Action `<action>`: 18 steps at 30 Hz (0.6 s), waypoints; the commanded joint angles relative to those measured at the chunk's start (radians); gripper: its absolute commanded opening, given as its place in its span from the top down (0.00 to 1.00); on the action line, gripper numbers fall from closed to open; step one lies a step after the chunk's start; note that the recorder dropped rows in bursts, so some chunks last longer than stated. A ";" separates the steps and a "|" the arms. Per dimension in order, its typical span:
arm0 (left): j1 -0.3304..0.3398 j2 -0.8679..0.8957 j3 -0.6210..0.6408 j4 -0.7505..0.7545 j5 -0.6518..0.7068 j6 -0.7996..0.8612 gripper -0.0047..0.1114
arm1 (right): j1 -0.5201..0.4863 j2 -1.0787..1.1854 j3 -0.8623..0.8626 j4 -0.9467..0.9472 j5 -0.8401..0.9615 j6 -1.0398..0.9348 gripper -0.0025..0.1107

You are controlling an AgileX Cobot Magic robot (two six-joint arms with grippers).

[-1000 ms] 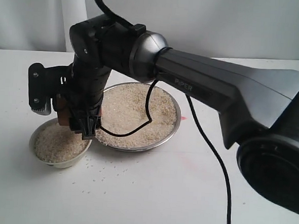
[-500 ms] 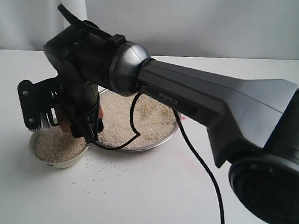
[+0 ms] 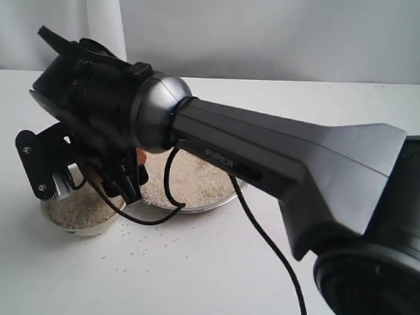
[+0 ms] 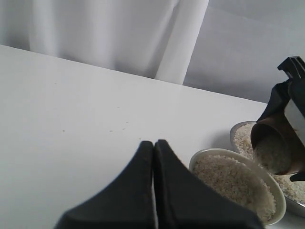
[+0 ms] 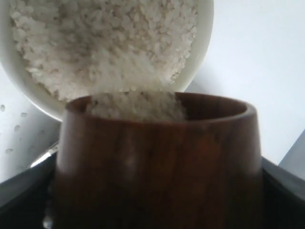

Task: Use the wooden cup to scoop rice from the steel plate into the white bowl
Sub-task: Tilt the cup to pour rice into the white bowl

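Item 1: wooden cup [image 5: 157, 157], pinched in the right claw [image 5: 155, 205], tipped over the white bowl [image 4: 214, 152], with rice [image 5: 109, 43] at its lip (bowl nearly full, steel plate [image 3: 207, 204] just beside it). Item 2: left claw [image 4: 154, 148], pressed together above the surface [image 4: 71, 105].

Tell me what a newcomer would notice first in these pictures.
The wooden cup, clamped in the right gripper, is tipped over the white bowl with rice sliding out of its mouth. In the exterior view the big dark right arm stretches across from the right, hiding much of the steel plate beside the bowl.
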 commanded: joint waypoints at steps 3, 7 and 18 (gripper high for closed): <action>-0.005 -0.003 -0.003 -0.002 -0.009 -0.004 0.96 | 0.030 -0.013 0.001 -0.084 0.004 0.007 0.98; -0.005 -0.003 -0.003 -0.002 -0.009 -0.004 0.96 | 0.044 -0.013 0.001 -0.099 -0.006 0.007 0.98; -0.005 -0.003 -0.003 -0.002 -0.009 -0.004 0.96 | 0.047 -0.013 0.001 -0.099 -0.061 0.007 0.98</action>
